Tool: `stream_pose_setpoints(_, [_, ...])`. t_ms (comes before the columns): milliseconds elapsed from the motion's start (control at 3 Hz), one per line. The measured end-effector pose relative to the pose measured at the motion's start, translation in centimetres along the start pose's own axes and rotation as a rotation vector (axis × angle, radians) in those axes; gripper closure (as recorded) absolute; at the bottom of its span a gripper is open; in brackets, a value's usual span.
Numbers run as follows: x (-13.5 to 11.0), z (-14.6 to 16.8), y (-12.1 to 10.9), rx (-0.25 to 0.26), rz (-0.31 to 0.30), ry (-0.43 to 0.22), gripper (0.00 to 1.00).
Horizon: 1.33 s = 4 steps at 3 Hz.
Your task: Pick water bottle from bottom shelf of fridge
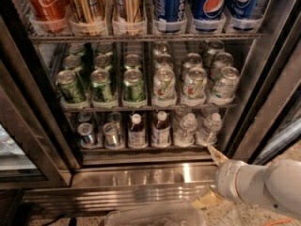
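Note:
The fridge (266, 74) stands open in front of me. On its bottom shelf (146, 149), two clear water bottles with white caps stand at the right front: one (186, 129) and another (209, 127) beside it, with more behind them. My gripper (211, 178) is at the lower right, below and in front of the shelf, level with the steel base panel (141, 175). It is open and empty. Its upper fingertip (217, 155) lies just below the right water bottle, apart from it.
Two white-capped bottles of brown drink (137, 131) and silver cans (87, 134) fill the shelf's left. Green and white cans (133, 85) sit above, Pepsi cans (212, 4) on top. A clear plastic container (150, 216) lies on the floor. The door (16, 159) hangs open at left.

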<state>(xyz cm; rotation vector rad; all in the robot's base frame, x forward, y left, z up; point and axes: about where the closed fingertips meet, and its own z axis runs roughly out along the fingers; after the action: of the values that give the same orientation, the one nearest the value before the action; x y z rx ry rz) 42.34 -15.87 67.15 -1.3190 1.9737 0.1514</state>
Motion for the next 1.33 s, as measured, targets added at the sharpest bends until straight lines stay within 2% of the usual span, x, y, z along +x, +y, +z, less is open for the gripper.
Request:
stream_pose_setpoints(333, [-0.4,1.5,-0.3,0.067,0.020,-0.068,0.00])
stream_pose_setpoints(667, [-1.0,2.8,-0.6,0.109,0.032,-0.120,0.00])
stream_pose_setpoints(1000, [-1.3,4.3,-1.1,0.135,0.072,-0.170,0.00])
stream_pose_setpoints(1333, [-1.3,4.3,-1.1,0.135,0.072,-0.170,0.00])
